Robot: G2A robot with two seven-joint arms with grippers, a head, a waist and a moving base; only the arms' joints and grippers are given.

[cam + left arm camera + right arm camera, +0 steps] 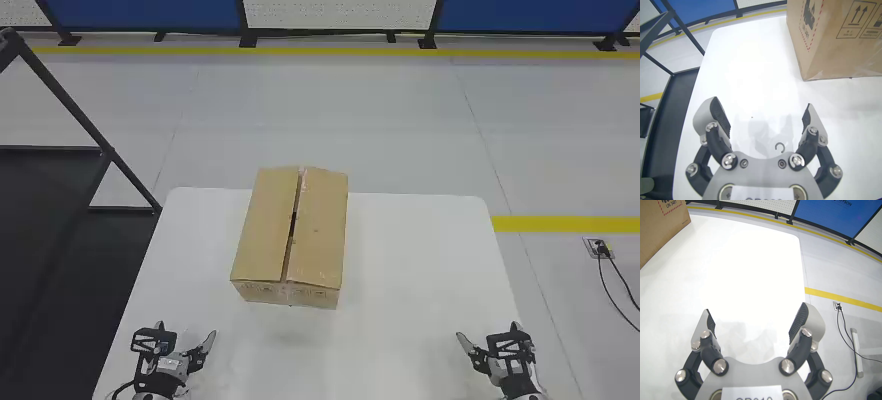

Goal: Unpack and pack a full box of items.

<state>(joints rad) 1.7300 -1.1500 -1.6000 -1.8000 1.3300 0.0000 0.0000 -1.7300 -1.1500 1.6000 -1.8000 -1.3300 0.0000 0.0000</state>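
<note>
closed cardboard box (291,237) sits on the white desk (420,300), about mid-depth and a bit left of centre, long side running away from the robot; top flaps shut, meeting in a seam down the middle, w/ clear tape over the near end; it stands flat and upright, arrow marks on the near face (832,37) pointing up, red-dashed label on the side; nothing touches it; left jaws are wide open near the front left corner of the desk, above the surface, ribbed black pads (720,113) well apart w/ nothing between them, box ahead and off to the robot's right; a small c-shaped ring (780,147) lies on the desk close under the left jaws' base; right jaws are also wide open near the front right corner, pads (798,321) well apart, holding nothing, box corner (659,228) well off to the robot's left; black metal rack (60,190) stands just beside the desk's left edge; yellow floor line (565,224) runs off to the right, w/ a floor socket (597,246) and black cable (622,290) nearby; blue panels (140,14) along the far wall.
</note>
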